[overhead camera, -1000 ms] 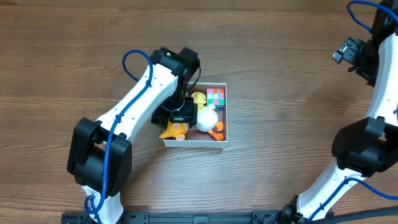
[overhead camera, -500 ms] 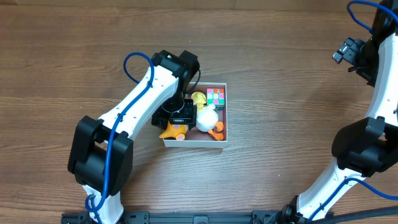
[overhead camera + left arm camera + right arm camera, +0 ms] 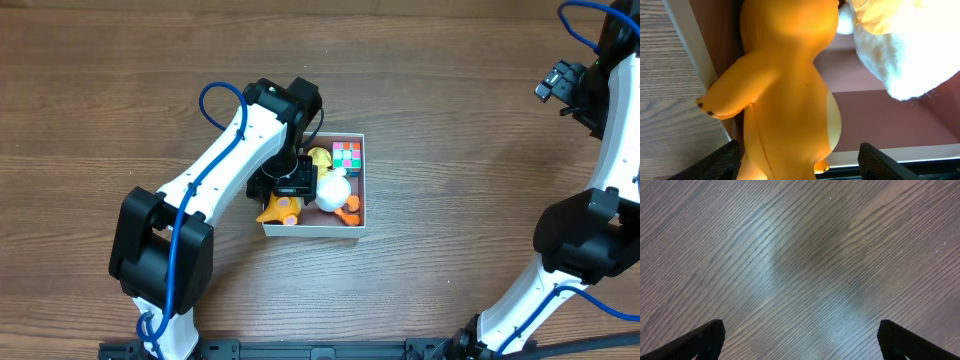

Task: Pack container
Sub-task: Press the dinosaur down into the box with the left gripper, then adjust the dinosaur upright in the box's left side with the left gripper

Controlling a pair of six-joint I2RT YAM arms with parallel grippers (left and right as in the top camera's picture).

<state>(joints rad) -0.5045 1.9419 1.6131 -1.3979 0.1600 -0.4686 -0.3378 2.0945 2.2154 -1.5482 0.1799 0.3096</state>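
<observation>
Straddling the orange toy [image 3: 790, 90], the left claw [image 3: 292, 185] has narrowed slightly, jaws still wide. Toy leans on the left wall of the container [image 3: 312, 229], mid-table [image 3: 450, 150]; seating likely remains. Right claw [image 3: 800, 340] wide, idle.

Overhead, the left arm [image 3: 235, 140] hides the container's [image 3: 320, 229] left side and part of the orange toy [image 3: 277, 211]. In the left wrist view that toy runs off top and bottom; the white plush [image 3: 900, 45] is glared out and cut by the edge.
</observation>
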